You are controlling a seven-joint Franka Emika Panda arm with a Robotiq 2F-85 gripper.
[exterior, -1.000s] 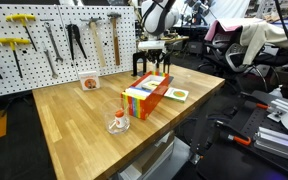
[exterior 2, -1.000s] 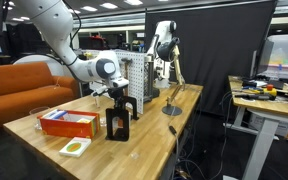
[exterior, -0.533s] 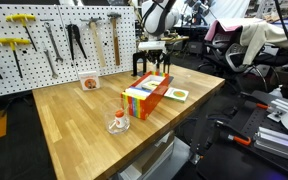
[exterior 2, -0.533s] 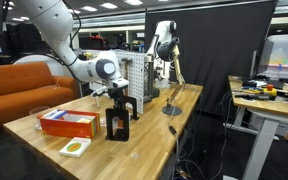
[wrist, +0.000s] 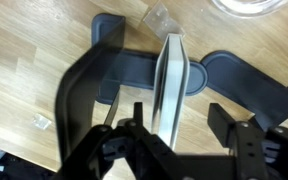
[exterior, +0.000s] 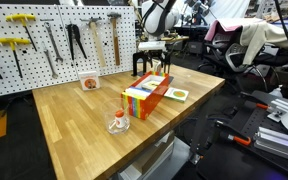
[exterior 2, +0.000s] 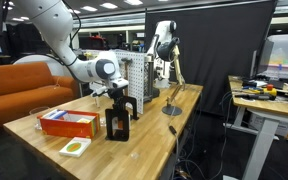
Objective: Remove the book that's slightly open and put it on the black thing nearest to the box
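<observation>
In the wrist view a thin book (wrist: 172, 70) with pale page edges stands upright on its edge on a black stand (wrist: 124, 70). My gripper (wrist: 180, 110) hangs right over it, one finger on each side. The jaws are open, and a clear gap shows between the right finger (wrist: 224, 118) and the book. In both exterior views the gripper (exterior: 152, 60) (exterior 2: 117, 100) sits low over the black stand (exterior 2: 117, 124). The colourful box (exterior: 147, 95) (exterior 2: 68, 122) lies close beside that stand. The book itself is too small to make out there.
A white card with a yellow circle (exterior: 177, 94) (exterior 2: 75, 148) and a small glass (exterior: 119, 122) sit near the box. A pegboard of tools (exterior: 54, 40) backs the table. A metal rack (exterior 2: 139, 75) and a desk lamp (exterior 2: 174, 100) stand behind the stand.
</observation>
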